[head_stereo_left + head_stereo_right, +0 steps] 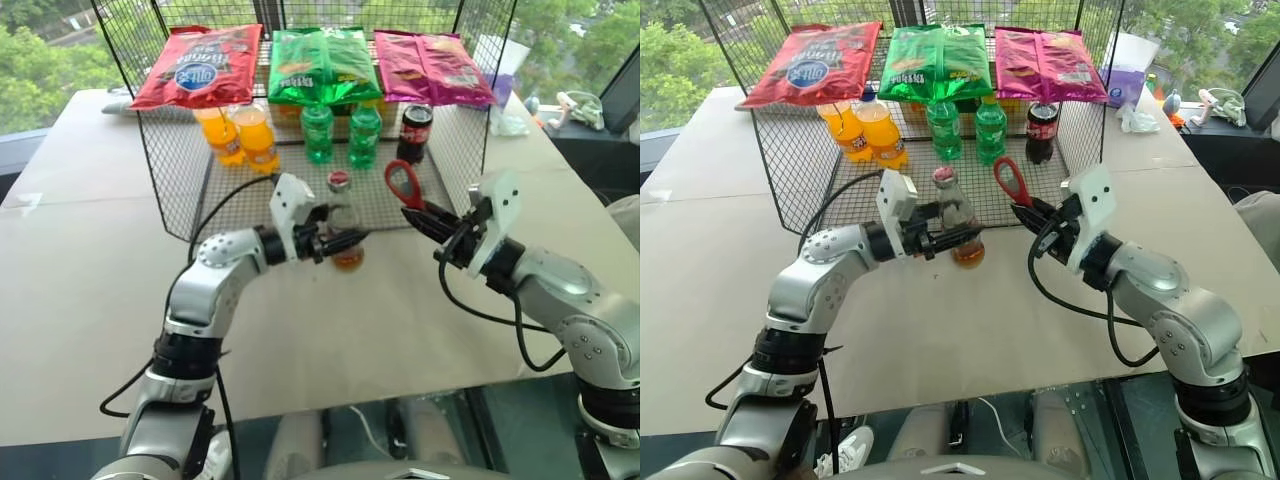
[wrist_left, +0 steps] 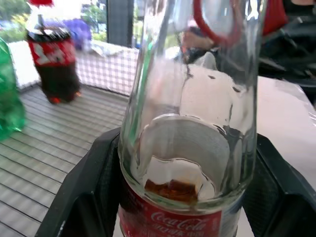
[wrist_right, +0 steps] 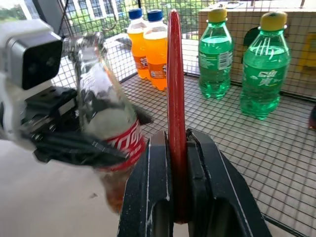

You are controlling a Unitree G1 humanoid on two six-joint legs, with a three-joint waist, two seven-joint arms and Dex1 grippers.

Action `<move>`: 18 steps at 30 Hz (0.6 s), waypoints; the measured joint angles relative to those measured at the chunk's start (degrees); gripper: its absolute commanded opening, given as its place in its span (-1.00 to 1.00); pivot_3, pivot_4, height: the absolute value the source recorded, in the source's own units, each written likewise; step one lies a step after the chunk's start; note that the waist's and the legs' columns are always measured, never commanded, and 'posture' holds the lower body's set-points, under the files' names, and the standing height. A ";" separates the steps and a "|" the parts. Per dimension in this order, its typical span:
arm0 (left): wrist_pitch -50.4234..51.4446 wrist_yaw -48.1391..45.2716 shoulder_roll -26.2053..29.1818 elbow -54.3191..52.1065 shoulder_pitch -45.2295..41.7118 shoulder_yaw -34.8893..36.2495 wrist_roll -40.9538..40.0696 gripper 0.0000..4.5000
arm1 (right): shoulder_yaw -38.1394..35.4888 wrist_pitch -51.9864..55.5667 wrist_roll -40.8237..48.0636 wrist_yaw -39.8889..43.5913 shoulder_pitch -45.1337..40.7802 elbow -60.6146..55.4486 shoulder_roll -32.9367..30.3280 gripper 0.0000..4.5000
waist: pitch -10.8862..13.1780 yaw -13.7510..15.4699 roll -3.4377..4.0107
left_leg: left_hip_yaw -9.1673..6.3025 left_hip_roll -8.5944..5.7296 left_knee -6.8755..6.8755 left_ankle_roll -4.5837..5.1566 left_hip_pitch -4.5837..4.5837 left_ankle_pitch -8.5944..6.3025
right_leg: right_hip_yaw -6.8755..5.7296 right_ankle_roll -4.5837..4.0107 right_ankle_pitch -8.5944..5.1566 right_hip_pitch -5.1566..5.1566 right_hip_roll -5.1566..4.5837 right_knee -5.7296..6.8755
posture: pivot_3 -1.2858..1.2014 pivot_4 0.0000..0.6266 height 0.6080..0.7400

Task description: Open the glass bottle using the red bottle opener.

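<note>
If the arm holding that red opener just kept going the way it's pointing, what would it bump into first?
Probably the glass bottle in the left gripper. The right gripper points the red bottle opener toward it, though depth is unclear and it might pass just behind.

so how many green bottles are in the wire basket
2. One green bottle stands at the back of the wire basket, right of the orange bottles; the other is beside it, left of the cola bottle. Others could be hidden behind.

My arms are silver-grey metal with rounded joint housings and black bands between segments; each wrist carries a white camera block, loose black cables loop alongside, and my fingers are black
</note>
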 measured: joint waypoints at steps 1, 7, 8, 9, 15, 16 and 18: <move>-0.27 -0.19 -0.01 0.00 0.00 -0.08 0.04 0.14 | 0.07 -0.10 -0.40 0.01 0.00 -0.01 0.09 -1.00 | 0.00 0.00 0.00 | 0.00 0.00 0.02 0.00 0.00 0.00 | 0.00 0.00 0.00 0.00 0.00 0.02 | 0.03 -0.52 1.00; -1.81 -1.92 -0.14 0.00 0.56 -1.19 0.23 0.95 | 1.77 -1.36 -4.25 0.84 0.73 0.01 1.38 -1.00 | 0.00 -0.02 0.00 | 0.01 0.00 0.04 0.00 0.03 0.00 | 0.02 0.00 0.00 0.00 0.00 0.08 | 0.03 -0.52 1.00; -1.95 -1.92 -0.14 0.00 0.56 -1.17 0.23 0.95 | 1.95 -1.46 -4.71 1.03 0.85 0.01 1.55 -1.00 | 0.00 -0.02 0.00 | 0.01 0.00 0.05 0.00 0.03 0.00 | 0.02 0.00 0.00 0.00 0.00 0.09 | 0.03 -0.52 1.00; -2.06 -1.92 -0.15 0.00 0.56 -1.16 0.17 0.95 | 2.32 -1.70 -5.23 1.38 1.14 0.01 1.77 -1.00 | 0.00 -0.01 0.00 | 0.01 0.00 0.06 0.00 0.04 0.00 | 0.02 0.00 0.00 0.01 0.00 0.10 | 0.03 -0.52 1.00; -2.90 -2.07 -0.27 -0.16 0.64 -0.35 -1.04 0.95 | 3.52 -2.83 -7.77 3.15 2.25 0.05 2.66 -1.00 | 0.00 -0.04 0.00 | 0.02 0.00 0.11 0.00 0.07 0.00 | 0.04 -0.01 -0.01 0.02 0.00 0.18 | 0.03 -0.52 1.00; -2.95 -2.09 -0.22 -0.24 0.64 -0.18 -1.33 0.95 | 3.52 -2.96 -8.05 3.29 2.25 0.05 2.77 -1.00 | 0.00 -0.04 0.00 | 0.02 0.00 0.12 0.00 0.08 0.00 | 0.04 -0.01 -0.01 0.02 0.00 0.20 | 0.03 -0.52 1.00; -2.96 -2.09 -0.20 -0.59 0.73 0.19 -1.55 0.95 | 3.52 -2.99 -8.56 3.80 2.24 0.05 2.89 -1.00 | 0.00 -0.04 0.00 | 0.03 0.00 0.12 0.00 0.11 0.00 | 0.05 -0.01 -0.01 0.02 0.00 0.23 | 0.03 -0.52 1.00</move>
